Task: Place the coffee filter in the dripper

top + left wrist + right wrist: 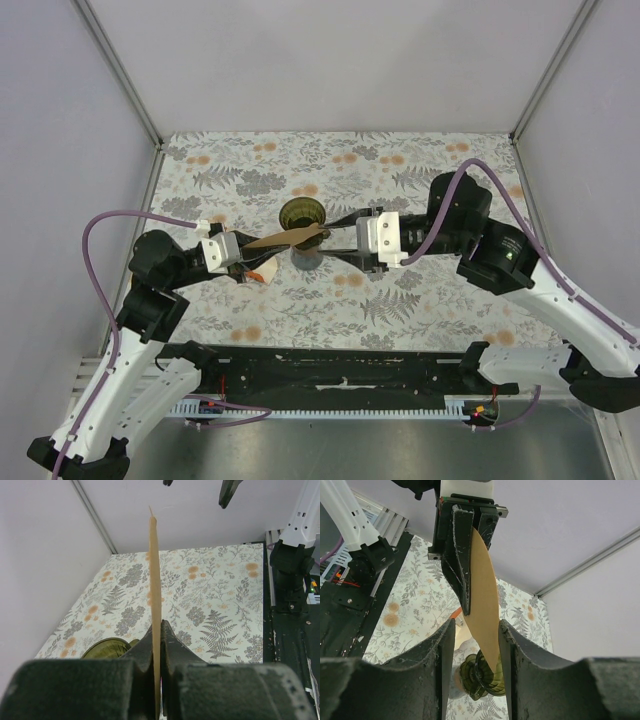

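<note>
Floral tabletop — orange-white carton

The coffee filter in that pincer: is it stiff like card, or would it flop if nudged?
Probably very light: the left gripper pinches just one end of the coffee filter, and the rest stands out unsupported without drooping. It would likely bend if pushed on its flat face, since edge-on it shows as a mere sliver. Paper this thin probably creases easily.

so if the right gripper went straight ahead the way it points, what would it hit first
The coffee filter stands just in front of its open fingers, so the right gripper would slide along it and probably meet the left gripper pinching that filter; depth is unclear.
</note>
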